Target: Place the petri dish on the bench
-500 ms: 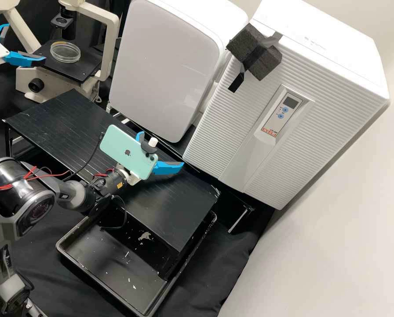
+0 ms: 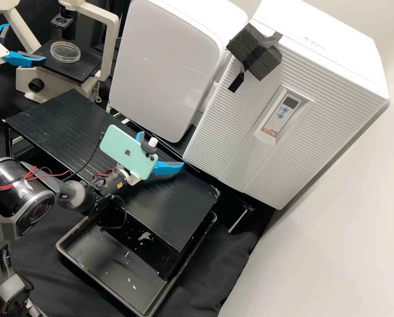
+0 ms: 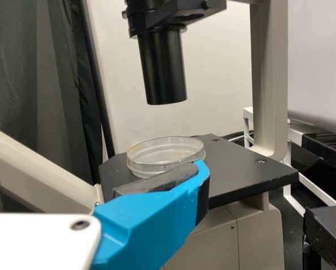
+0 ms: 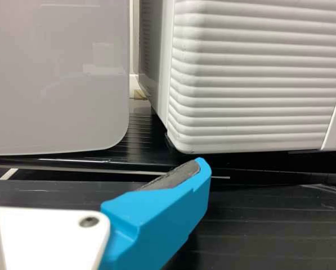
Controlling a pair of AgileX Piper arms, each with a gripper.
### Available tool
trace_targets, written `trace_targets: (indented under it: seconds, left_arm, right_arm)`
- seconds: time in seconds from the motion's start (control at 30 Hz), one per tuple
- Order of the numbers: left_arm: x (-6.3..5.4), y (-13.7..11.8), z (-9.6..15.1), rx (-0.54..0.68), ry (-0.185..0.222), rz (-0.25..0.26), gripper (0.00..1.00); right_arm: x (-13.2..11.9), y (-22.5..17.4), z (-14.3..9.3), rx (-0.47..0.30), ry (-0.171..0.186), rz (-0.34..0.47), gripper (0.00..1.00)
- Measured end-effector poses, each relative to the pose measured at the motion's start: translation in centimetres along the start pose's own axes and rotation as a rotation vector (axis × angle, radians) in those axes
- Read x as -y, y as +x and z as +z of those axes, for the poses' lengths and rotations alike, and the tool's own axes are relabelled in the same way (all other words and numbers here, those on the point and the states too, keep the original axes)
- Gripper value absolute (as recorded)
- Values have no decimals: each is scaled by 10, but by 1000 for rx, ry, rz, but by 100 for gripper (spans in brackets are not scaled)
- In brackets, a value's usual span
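Bench: black ribbed platform on legs, set among dark cloth, with a pale wall beyond.
Cabinets: white cabinet with a smooth, glossy front beside a white cabinet with a ribbed front; the ribbed one carries a small control panel and a dark grey foam block with black tape.
Microscope: cream metal frame, a black lens barrel above a flat black stage.
Petri dish: round, clear, shallow dish, lying flat on the stage, off the bench.
Left gripper: white with bright blue fingers, at the microscope near the dish; jaws wide apart, holding nothing. One finger crosses in front of the dish's edge in its own wrist view; whether they touch there, I cannot tell.
Right gripper: white with bright blue fingers, above the platform, in front of the cabinets; jaws also spread wide, gripping nothing.
Phone: mint-green phone, mounted on the right arm just behind its fingers.
Tray: black rectangular plastic tray, partly beneath the platform, with pale flecks on its floor.
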Motion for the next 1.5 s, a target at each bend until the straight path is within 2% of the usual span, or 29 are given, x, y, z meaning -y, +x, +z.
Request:
trace_targets:
  seconds: [0.2, 0.27, 0.37, 0.5, 0.57, 0.6, 0.67, 1.0, 1.5]
  left_arm:
    - [-24, 22, 8, 66, -23, 82, 100]
    - [-26, 30, 10, 76, -38, 93, 100]
    - [-20, 45, 12, 92, -68, 67, 100]
    - [2, 62, 18, 100, -75, -17, 100]
    - [21, 71, 20, 97, -81, -92, 100]
    - [25, 73, 20, 95, -80, -111, 100]
    - [34, 79, 22, 97, -113, -119, 100]
    - [41, 88, 23, 102, -126, -87, 100]
    - [37, 95, 19, 108, -122, -92, 100]
  right_arm:
    - [0, 0, 0, 0, 0, 0, 100]
    - [0, 0, 0, 0, 0, 0, 100]
    - [0, 0, 0, 0, 0, 0, 100]
    - [0, 0, 0, 0, 0, 0, 100]
    - [0, 0, 0, 0, 0, 0, 100]
    - [0, 0, 0, 0, 0, 0, 100]
    - [0, 0, 0, 0, 0, 0, 100]
    - [0, 0, 0, 0, 0, 0, 100]
    - [0, 0, 0, 0, 0, 0, 100]
